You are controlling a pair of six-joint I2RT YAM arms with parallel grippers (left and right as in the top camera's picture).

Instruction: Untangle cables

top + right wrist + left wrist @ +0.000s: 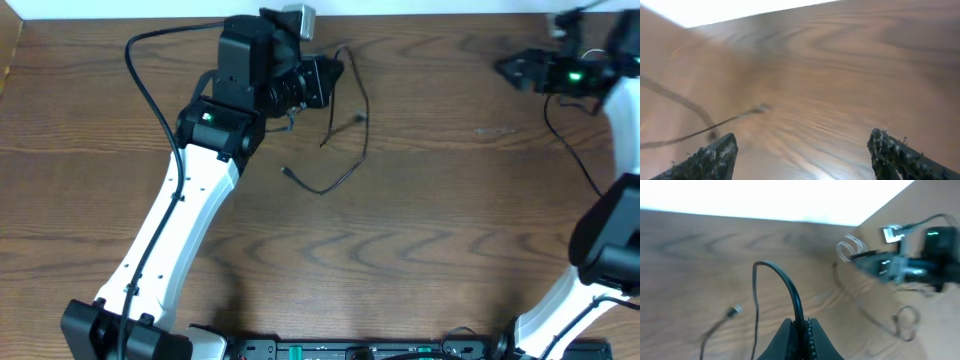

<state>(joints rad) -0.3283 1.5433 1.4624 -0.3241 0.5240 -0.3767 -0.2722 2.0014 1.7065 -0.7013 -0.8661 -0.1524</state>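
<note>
Black cable (364,140) is hanging in a loose open loop above the desk (450,230) near the far edge. One stretch of it is being pinched between the pressed-together jaws of the left gripper (803,325). Its free plug end (286,170) is dangling above the wood, clear of the arm. The right gripper (802,144) is hanging spread wide well off to the right, gripping nothing. The cord is looking thin, light and limp, so it is likely dragging easily and slipping from a weak pinch. Taking hold just behind a plug is probably the firmer grip.
</note>
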